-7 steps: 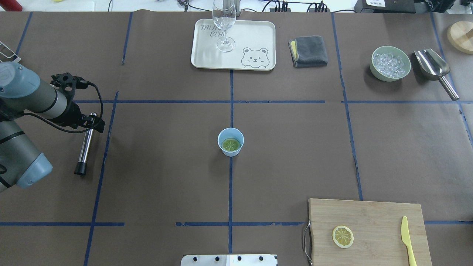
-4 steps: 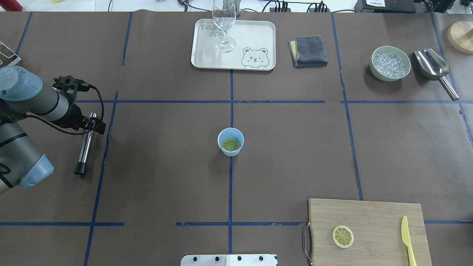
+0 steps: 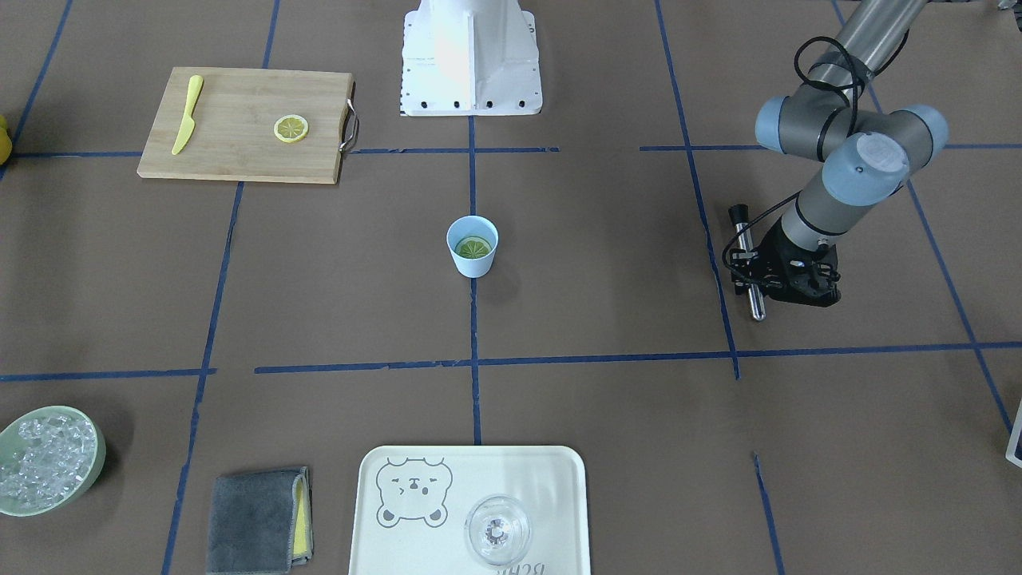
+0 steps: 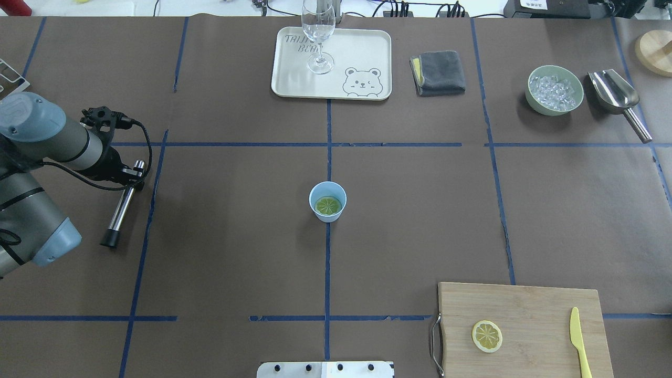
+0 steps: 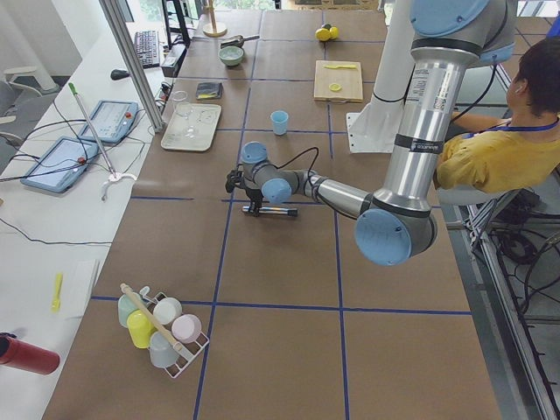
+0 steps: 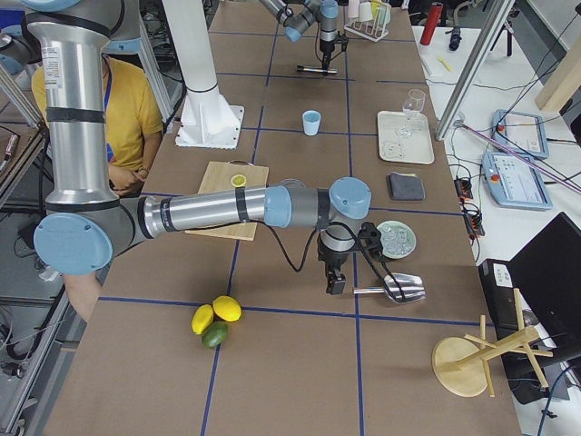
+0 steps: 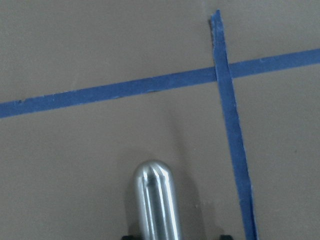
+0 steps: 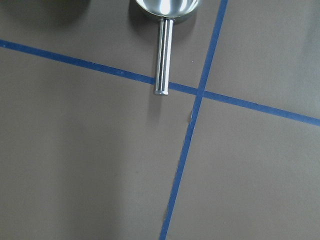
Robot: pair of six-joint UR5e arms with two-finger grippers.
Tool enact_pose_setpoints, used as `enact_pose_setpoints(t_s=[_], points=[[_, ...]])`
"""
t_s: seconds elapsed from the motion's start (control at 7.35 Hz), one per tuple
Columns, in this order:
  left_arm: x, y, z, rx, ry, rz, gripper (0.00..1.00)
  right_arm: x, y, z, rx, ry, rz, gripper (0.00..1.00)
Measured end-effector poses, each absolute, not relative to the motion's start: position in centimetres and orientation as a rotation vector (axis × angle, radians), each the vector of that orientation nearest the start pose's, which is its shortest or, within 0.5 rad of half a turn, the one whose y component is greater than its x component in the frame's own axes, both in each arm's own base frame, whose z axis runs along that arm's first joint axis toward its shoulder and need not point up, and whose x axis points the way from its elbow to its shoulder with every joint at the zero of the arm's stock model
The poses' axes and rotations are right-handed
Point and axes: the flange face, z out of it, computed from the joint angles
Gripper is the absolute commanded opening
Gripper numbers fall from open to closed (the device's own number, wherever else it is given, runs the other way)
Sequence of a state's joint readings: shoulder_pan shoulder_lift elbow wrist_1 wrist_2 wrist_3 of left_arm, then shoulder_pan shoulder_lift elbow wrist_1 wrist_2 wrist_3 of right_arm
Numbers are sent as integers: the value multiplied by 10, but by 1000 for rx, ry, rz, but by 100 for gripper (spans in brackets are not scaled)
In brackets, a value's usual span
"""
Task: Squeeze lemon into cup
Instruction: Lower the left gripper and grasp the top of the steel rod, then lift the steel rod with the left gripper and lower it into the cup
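Note:
The light-blue cup [image 4: 313, 195] stands upright at the table's centre, also in the front view [image 3: 473, 267]. A greenish lemon slice [image 4: 328, 206] lies flat inside it. A second lemon slice [image 4: 486, 336] lies on the wooden cutting board [image 4: 530, 304]. My left gripper [image 4: 133, 176] is far left of the cup, low over the table, closing on the upper end of a steel rod with a black tip [image 4: 118, 212]; the rod's rounded end shows in the left wrist view [image 7: 156, 200]. My right gripper [image 6: 334, 283] shows only in the exterior right view, next to the metal scoop's handle; I cannot tell whether it is open.
A yellow plastic knife [image 4: 578, 341] lies on the board. A tray [image 4: 367, 47] with a clear glass [image 4: 318, 31], a grey cloth [image 4: 438, 72], a green bowl of ice [image 4: 533, 102] and a metal scoop [image 4: 614, 92] line the far side.
My left gripper has shifted slightly right and away from me. The steel rod has turned with it, its top end moving right. The cup and lemon slices have not moved.

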State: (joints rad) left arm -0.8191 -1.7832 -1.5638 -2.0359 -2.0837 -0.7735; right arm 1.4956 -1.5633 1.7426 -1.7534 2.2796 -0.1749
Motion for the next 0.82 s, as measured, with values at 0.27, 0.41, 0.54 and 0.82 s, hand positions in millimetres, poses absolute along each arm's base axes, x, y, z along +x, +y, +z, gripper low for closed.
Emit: enact_pose_setpoints(t_s=[0.27, 0.41, 0.54, 0.82], points=[[351, -500, 497, 150, 816, 169, 0, 31, -493, 593, 32, -710, -239, 100], [349, -499, 489, 169, 825, 187, 0, 31, -493, 593, 32, -710, -239, 100], [347, -499, 473, 215, 833, 202, 0, 31, -493, 593, 32, -710, -239, 100], [346, -521, 416, 424, 813, 183, 0, 31, -494, 593, 34, -709, -239, 100]])
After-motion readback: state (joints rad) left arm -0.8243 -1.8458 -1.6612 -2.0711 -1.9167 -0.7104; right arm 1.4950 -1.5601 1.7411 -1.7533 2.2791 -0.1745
